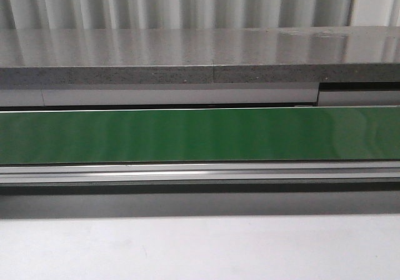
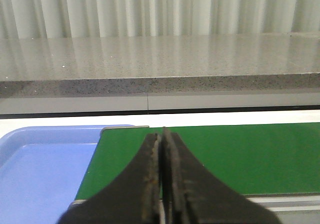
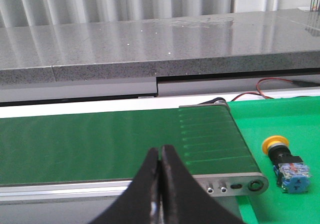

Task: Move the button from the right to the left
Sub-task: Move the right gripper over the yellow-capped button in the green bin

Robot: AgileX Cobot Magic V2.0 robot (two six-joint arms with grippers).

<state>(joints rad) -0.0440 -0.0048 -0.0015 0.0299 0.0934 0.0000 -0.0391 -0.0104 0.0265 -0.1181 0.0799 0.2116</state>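
Looks like nothing has kicked off yet, so I'd call this the very first step: getting to the button (image 3: 283, 163) at all. It's lying on its side on a green mat (image 3: 290, 119) just off the right end of the green conveyor belt (image 3: 115, 139), apart from the belt's end cap. It shows only in the right wrist view, not the front one. Round yellow cap, black collar under it, then a boxy blue-and-grey block. The cap points toward the far side. The right claw (image 3: 160, 156) is pinched fully closed and holds nothing, sitting over the near edge of the belt with the button off to its right. The left claw (image 2: 161, 141) is closed and empty too, near the belt's left end beside a blue tray (image 2: 35, 164). My guess for the next move: the right claw needs to spread open, swing right and come down over the button, probably around the boxy block.
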